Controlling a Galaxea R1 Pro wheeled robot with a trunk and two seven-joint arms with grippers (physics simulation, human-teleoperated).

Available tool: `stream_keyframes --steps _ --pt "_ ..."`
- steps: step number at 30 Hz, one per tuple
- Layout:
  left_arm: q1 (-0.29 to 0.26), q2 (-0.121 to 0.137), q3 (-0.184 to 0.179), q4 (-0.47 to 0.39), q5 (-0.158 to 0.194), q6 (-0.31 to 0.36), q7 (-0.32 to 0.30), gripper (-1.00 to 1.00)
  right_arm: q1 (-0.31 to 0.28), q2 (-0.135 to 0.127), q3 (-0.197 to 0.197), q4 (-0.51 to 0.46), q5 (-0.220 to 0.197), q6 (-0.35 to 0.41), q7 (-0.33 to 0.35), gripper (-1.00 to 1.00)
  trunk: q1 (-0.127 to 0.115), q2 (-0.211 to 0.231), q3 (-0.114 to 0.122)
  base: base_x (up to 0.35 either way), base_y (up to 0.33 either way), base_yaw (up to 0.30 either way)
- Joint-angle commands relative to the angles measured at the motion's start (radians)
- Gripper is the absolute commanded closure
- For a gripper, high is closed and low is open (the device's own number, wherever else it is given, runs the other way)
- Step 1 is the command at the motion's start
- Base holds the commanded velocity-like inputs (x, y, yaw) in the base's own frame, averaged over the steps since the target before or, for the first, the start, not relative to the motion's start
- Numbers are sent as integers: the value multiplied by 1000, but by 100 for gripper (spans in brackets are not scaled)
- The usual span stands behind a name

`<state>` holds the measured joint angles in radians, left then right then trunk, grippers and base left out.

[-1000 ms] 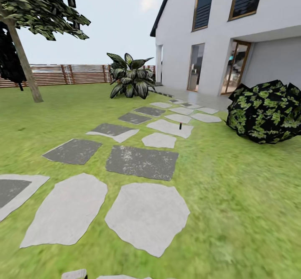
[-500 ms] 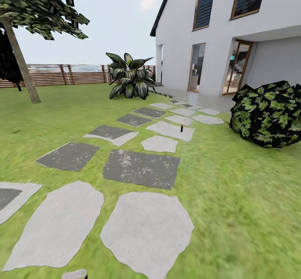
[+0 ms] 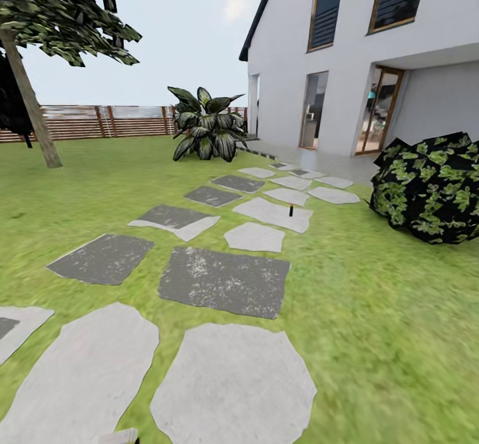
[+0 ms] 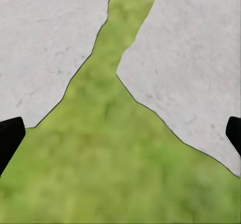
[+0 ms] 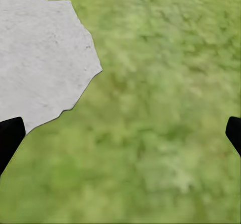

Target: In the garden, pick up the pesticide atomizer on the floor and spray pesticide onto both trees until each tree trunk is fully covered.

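Green lawn (image 3: 372,337) spreads out with grey stepping stones (image 3: 225,279) running toward the white house (image 3: 346,38). Over the last second the whole view has crept forward along the path, so the robot is rolling on, not the stones shifting. A small dark upright thing, probably the atomizer (image 3: 291,211), stands on a pale stone well ahead. One tree trunk (image 3: 30,102) rises by the far fence (image 3: 113,119). Both the left claw (image 4: 120,133) and right claw (image 5: 120,133) hang wide apart, holding nothing, over grass and stone.
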<state>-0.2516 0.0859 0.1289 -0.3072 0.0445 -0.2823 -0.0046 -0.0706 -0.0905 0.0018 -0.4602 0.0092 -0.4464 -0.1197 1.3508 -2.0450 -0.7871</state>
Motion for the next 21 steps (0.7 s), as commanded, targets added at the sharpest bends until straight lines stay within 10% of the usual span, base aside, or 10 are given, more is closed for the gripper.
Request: stream_keyframes --steps 1,21 --pt "0 0 0 0 0 0 0 -100 0 0 0 0 0 0 0 -100 0 0 0 335 0 0" --pt "0 0 0 0 0 0 0 -100 0 0 0 0 0 0 0 -100 0 0 0 335 0 -21"
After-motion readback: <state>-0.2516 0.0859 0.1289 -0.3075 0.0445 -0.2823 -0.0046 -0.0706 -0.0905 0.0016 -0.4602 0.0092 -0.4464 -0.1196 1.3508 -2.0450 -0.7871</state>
